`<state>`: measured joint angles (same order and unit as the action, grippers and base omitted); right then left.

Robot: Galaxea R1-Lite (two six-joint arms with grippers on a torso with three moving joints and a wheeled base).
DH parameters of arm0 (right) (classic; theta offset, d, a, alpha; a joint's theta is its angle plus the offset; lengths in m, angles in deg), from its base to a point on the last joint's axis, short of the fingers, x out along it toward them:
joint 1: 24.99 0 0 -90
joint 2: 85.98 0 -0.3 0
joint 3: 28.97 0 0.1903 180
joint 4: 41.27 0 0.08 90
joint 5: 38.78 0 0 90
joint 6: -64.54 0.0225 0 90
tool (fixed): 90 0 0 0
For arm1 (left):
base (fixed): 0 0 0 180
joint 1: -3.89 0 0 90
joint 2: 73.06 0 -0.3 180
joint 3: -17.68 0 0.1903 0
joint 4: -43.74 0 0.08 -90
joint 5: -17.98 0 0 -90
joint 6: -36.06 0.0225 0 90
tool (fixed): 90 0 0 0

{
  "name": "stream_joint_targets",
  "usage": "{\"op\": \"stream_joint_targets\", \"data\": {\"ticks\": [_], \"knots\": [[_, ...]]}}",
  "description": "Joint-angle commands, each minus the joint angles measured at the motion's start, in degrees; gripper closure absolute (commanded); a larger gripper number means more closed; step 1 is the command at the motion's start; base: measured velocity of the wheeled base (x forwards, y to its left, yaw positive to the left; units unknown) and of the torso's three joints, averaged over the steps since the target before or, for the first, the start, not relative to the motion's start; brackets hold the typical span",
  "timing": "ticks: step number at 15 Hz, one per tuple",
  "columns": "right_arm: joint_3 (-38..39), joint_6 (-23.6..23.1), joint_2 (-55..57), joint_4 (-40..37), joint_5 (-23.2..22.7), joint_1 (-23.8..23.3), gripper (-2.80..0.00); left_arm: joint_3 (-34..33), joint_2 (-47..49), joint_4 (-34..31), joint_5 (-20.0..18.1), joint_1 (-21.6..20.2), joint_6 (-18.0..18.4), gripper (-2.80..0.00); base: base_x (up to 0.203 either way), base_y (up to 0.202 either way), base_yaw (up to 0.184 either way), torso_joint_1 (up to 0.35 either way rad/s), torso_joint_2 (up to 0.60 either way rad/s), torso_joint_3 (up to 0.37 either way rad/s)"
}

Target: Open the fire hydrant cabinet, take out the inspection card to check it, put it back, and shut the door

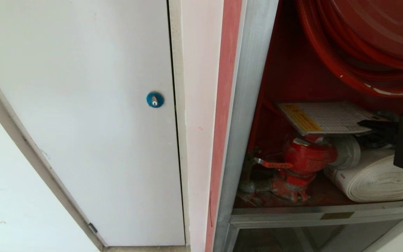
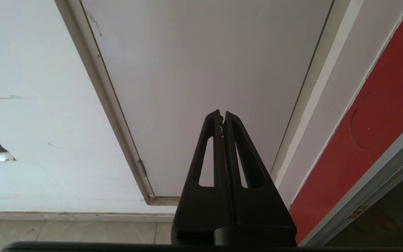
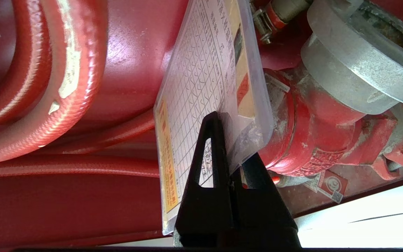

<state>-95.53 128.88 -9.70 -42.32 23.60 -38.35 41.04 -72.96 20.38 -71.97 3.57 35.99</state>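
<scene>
Black fingers of the right hand sit pressed together on the near edge of the inspection card, one finger on each face of the laminate. In the head view the same hand reaches in from the right side of the open fire hydrant cabinet, and the card lies roughly level above the red valve, just under the hose reel and beside the white rolled hose.

The pinch takes only a narrow strip near one corner, so the slick laminate could slide out or pivot and droop as it is drawn out. Should it drop, it would likely fall behind the valve or onto the cabinet floor, where reaching it is awkward. The far end of the card could also catch on the reel's red hose or on the valve coupling if pulled at an angle, bending the card or tearing it free of the grip. A straight, slow pull toward the opening looks safest.

Well apart, the left hand hangs with fingers together before the white panel, doing nothing.
</scene>
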Motion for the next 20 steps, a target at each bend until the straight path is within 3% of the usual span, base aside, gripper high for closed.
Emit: {"op": "stream_joint_targets", "data": {"ticks": [1,12,20], "knots": [[0.0,0.3,-0.9,0.1,-0.2,0.0,0.00,-0.1,0.0,0.0,0.0,0.0,0.0,0.00,0.000,0.000,0.000,0.000,0.00,0.000],[0.7,1.5,-9.3,-0.9,-0.9,0.0,0.00,0.0,0.1,0.0,0.0,0.0,0.0,0.00,0.000,0.000,0.000,0.000,0.00,0.000],[0.8,1.6,-17.6,-9.0,-1.4,0.0,0.00,-0.1,0.0,0.0,0.0,0.0,0.0,0.00,0.000,0.000,0.000,0.000,0.00,0.000]]}}
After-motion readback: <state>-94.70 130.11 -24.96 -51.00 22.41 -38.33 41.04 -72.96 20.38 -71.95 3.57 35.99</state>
